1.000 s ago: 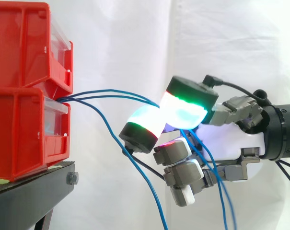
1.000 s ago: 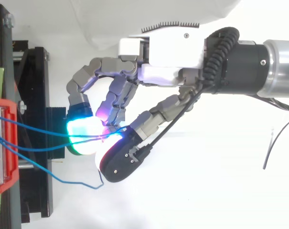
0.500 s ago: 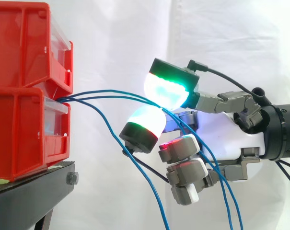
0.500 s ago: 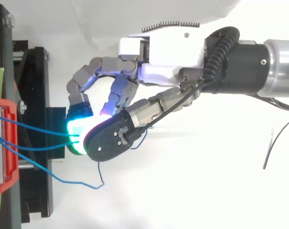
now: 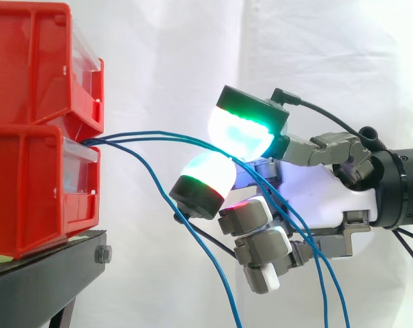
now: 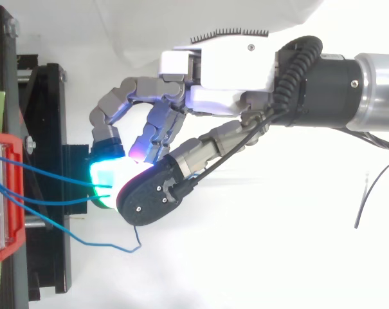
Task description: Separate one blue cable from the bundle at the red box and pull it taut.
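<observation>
Three thin blue cables come out between two stacked red bins (image 5: 29,184) at the left. Two of them (image 5: 158,137) run side by side to my hand (image 5: 329,198) and pass between its green-glowing thumb pad (image 5: 239,133) and a cyan finger pad (image 5: 207,171). From there they fall in front of the hand, past the curled fingers. The thumb pad sits just over the cables and close to the finger pad. The third cable (image 5: 186,225) sags away below the hand. From above, the pair (image 6: 53,183) reaches the hand (image 6: 226,71) and the third cable (image 6: 98,244) loops beside it.
The bins (image 6: 1,193) rest on a black stand (image 5: 49,266) at the left edge. A white curtain hangs behind. The arm comes in from the right.
A second ago the thumb pad was pressed against the finger pad over the cables. It then lifted up and left, and has now come back down a little. The cables hang as before.
</observation>
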